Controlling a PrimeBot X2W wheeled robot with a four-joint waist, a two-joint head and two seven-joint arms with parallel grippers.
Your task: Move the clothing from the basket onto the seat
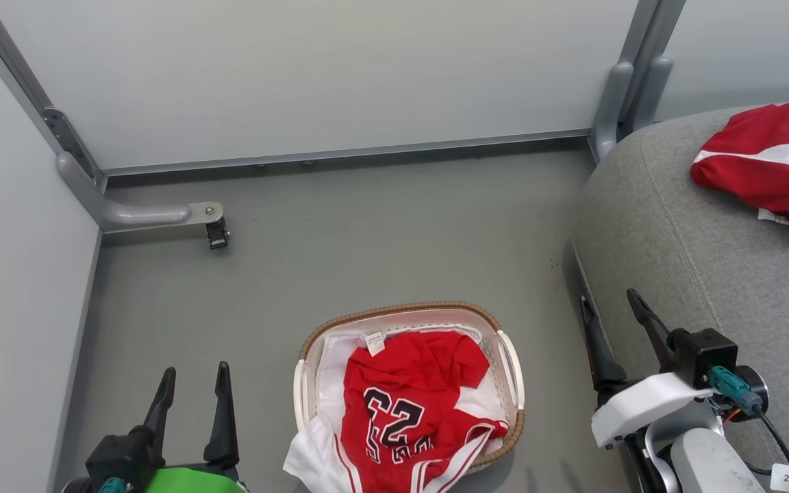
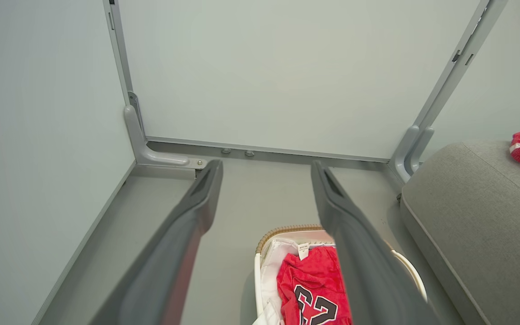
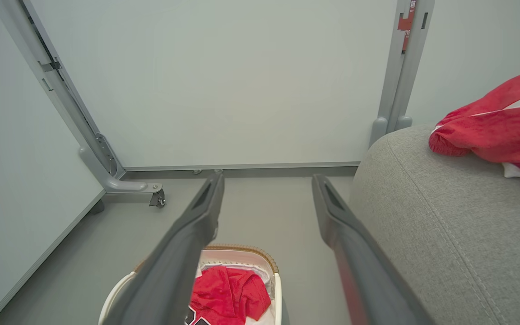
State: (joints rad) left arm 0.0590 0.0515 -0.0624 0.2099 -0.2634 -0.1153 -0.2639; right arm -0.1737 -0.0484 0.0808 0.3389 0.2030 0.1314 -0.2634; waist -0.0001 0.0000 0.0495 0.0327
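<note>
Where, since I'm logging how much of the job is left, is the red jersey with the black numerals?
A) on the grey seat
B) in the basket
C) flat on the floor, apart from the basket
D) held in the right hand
B: the jersey lies in the basket, spilling over its near rim, while another red garment already lies on the seat.

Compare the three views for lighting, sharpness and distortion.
Head view: even, soft light, no glare, only faint shadows on the floor by the basket. Left wrist view: the left claw sits near the lens and looks blurred, the jersey beyond is crisp, and the posts splay outward. Right wrist view: the right claw is blurred likewise, while the seat weave is sharp.
</note>
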